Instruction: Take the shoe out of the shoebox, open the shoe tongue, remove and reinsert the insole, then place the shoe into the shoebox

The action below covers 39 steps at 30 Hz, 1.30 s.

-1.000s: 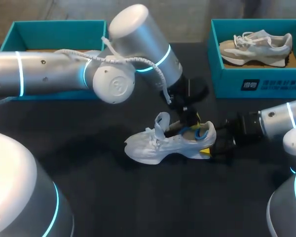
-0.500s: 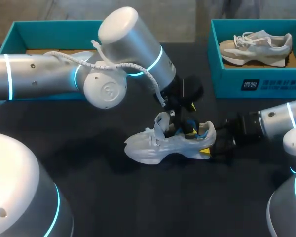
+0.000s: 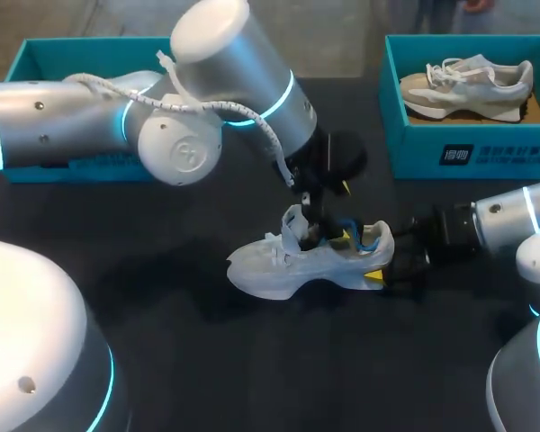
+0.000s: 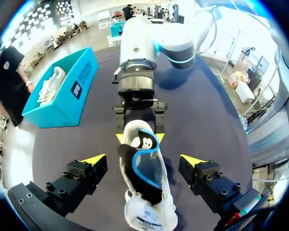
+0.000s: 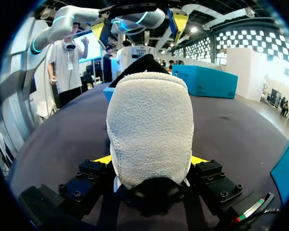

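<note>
A white shoe (image 3: pixel 288 265) stands on its sole in the middle of the black table (image 3: pixel 162 360), with its toe toward my left. My right gripper (image 3: pixel 383 268) is shut on its heel. In the right wrist view the fleecy heel (image 5: pixel 149 120) fills the gap between that gripper's (image 5: pixel 151 161) yellow-tipped fingers. My left gripper (image 4: pixel 143 161) hangs open just above the shoe's opening, its fingers (image 4: pixel 94 160) clear of both sides. Under it a black insole with a blue rim (image 4: pixel 145 173) sits partly in the shoe (image 4: pixel 151 214), its heel end curled up. In the head view the left gripper (image 3: pixel 331 229) is over the shoe's collar.
An open teal shoebox (image 3: pixel 36 54) stands at the back left, partly hidden behind my left arm. A second teal box (image 3: pixel 472 148) at the back right holds a grey and white sneaker (image 3: pixel 468 83). The front of the table is bare black cloth.
My left gripper has opened wide and let go of the insole, then drawn up a little from the shoe. The shoe and my right gripper have not moved.
</note>
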### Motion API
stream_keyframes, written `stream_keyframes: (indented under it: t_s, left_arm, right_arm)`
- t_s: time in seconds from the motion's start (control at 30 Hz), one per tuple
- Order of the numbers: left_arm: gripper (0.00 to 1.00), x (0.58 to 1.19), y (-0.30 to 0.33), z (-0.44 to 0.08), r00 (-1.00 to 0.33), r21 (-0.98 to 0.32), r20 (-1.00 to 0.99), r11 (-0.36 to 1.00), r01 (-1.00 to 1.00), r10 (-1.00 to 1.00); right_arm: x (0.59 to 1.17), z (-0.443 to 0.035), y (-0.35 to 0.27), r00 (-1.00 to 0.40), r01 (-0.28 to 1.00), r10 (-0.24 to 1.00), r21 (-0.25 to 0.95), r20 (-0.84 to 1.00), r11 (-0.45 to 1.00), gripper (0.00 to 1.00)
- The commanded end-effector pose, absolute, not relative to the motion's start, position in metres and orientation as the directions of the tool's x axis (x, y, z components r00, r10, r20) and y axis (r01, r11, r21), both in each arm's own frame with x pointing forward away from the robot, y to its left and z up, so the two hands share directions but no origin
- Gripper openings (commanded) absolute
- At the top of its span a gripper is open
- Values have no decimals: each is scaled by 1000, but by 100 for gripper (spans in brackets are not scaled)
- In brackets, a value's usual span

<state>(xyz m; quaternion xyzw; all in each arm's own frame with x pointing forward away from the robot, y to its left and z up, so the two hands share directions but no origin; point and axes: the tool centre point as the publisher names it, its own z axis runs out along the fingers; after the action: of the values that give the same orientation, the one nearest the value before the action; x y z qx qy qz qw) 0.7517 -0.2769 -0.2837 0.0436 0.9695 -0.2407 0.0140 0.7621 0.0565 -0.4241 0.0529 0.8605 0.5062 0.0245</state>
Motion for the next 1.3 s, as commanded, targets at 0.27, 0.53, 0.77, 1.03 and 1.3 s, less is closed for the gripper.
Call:
stream_keyframes:
  t_s: [0.27, 0.53, 0.77, 1.03, 1.3]
  left_arm:
    - [100, 733, -260, -256, -988, -426, -144, 898, 107, 49]
    - [100, 733, -257, -254, -985, -417, -166, 903, 105, 38]
    - [95, 742, -261, -261, -975, -379, -220, 920, 95, 10]
    - [87, 758, -272, -275, -968, -332, -251, 940, 80, -6]
    - [76, 775, -280, -296, -970, -301, -242, 951, 69, -6]
  right_arm:
    - [761, -426, 59, -993, 67, 118, 872, 11, 485, 0]
    - [761, -426, 59, -993, 67, 118, 872, 11, 485, 0]
    - [761, -426, 59, -993, 67, 118, 872, 11, 485, 0]
    - [761, -426, 59, -993, 67, 118, 872, 11, 485, 0]
    - [761, -426, 59, -993, 67, 118, 872, 11, 485, 0]
